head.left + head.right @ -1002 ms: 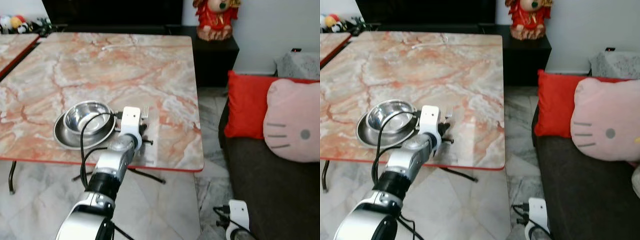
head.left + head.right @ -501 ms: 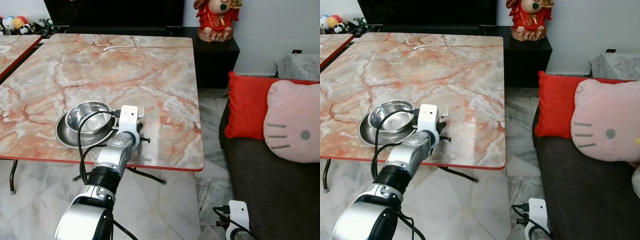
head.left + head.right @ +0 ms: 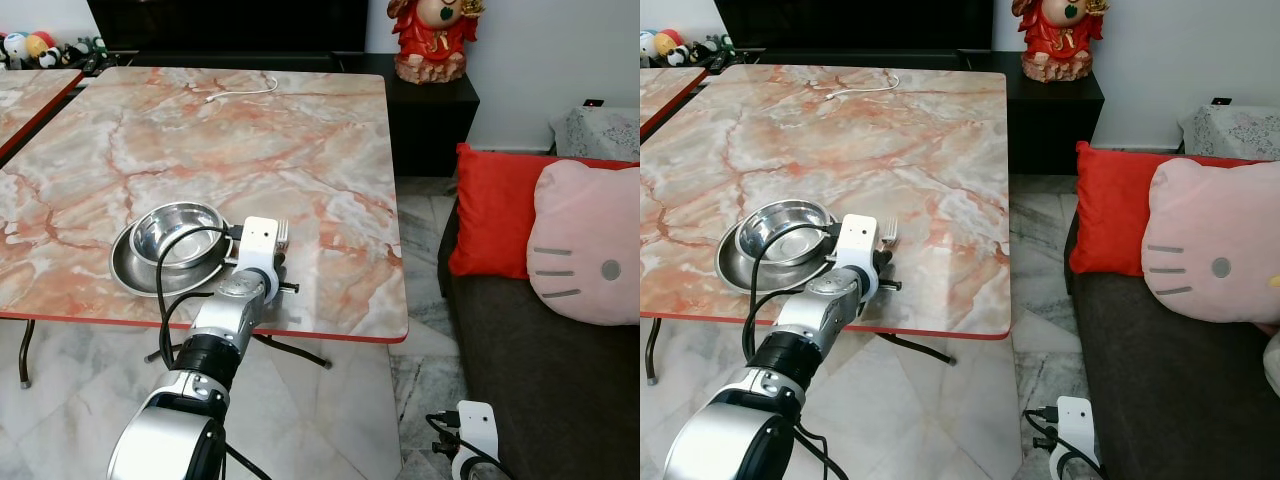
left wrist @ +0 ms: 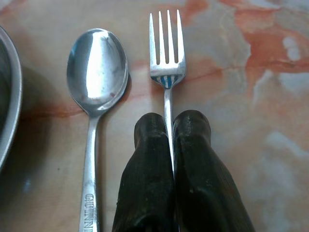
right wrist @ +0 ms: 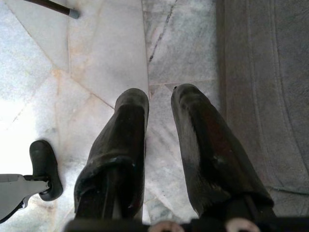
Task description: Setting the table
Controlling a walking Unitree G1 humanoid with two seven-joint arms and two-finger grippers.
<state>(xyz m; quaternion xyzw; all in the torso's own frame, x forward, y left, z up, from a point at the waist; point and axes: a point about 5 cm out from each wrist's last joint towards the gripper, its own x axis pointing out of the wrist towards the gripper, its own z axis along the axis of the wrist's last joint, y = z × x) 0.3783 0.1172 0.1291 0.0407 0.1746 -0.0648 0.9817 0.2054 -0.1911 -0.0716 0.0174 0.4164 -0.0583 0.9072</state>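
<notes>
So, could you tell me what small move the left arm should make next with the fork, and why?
Probably open the jaws and lift the left gripper straight back. The fork already seems to lie flat on the marble table, parallel to the spoon beside the steel bowl, with the jaws closed on its handle. Releasing without sliding sideways should keep it aligned.

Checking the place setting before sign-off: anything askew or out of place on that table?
Mostly tidy: the spoon and fork lie parallel beside the bowl. The left gripper is shut on the fork's handle. A stray white cable lies at the far edge.
</notes>
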